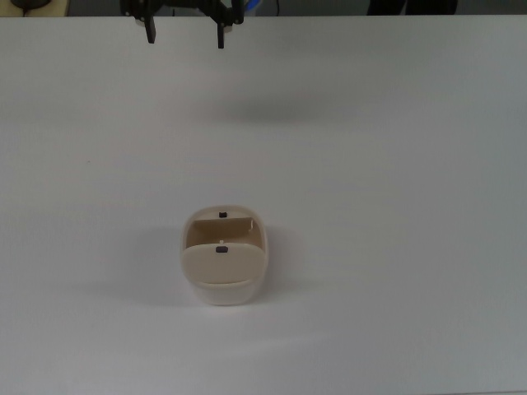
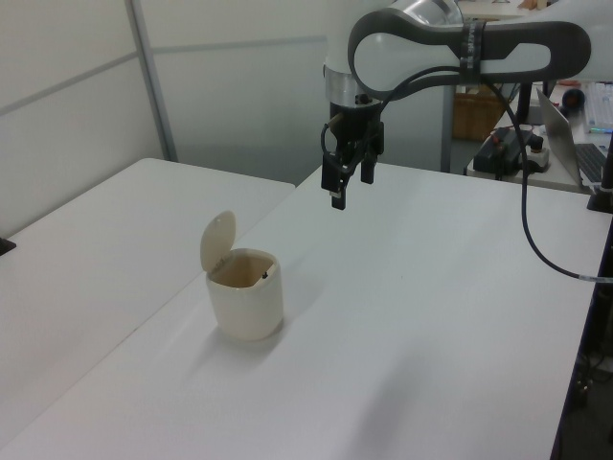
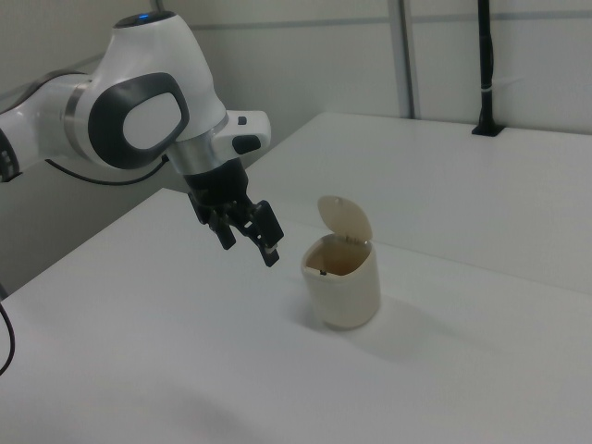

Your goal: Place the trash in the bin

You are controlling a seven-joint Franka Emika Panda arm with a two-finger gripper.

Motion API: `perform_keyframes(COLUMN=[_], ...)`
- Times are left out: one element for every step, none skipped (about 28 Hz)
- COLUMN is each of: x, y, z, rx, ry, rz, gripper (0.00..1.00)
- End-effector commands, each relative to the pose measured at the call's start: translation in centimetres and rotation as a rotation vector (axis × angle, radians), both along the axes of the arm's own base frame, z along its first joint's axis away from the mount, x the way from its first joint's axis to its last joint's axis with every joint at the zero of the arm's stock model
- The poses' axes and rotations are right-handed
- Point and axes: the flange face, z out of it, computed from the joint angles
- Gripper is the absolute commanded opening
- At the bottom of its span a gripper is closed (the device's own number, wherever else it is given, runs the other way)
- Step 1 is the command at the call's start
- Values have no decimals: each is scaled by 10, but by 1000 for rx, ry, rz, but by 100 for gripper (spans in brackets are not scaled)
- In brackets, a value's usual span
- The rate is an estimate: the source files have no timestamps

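Note:
The bin [image 1: 223, 255] is a small beige container standing on the white table, its swing lid [image 2: 217, 240] tipped up and the tan inside showing. The trash shows in no view. My gripper [image 1: 186, 39] hangs open well above the table with nothing between its fingers. In the top view it sits at the upper edge, far from the bin. It is up and to the right of the bin [image 2: 246, 292] in the left view, gripper [image 2: 350, 187]. In the right view the gripper [image 3: 250, 250] hangs left of the bin [image 3: 342, 282].
The white table [image 1: 395, 206] spreads wide around the bin. In the left view, a laptop [image 2: 575, 144] and boxes stand beyond the table's far right, and a black cable [image 2: 536, 240] hangs from the arm. A black post [image 3: 484, 65] rises at the right view's back.

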Motion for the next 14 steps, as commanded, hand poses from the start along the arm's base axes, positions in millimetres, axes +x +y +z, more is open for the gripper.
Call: perform_keyframes(x=[1,1,1,1,1,1,1,1,1,1,1,1,1,1], y=[-2,-2,-2,-2,-2,-2,-2,-2,-2,-2,-2,-2,-2,-2], z=[6,7,7,8,8,8,8,8,8,8,9,10,10,10], rx=[19,19,19,19,19,19,19,19,19,19,19,19,19,19], ry=[-2,-3,-3,-6,-5,-5,-5,-5,-5,-5,-8,-9,-11,-9], rz=[-13,-13,-13,-13,-13,-13,-13,-13,-13,-15,-15,-15,-15,-15], gripper=[100,100,100,100,100,100,100,100,100,100,100,100,100,100])
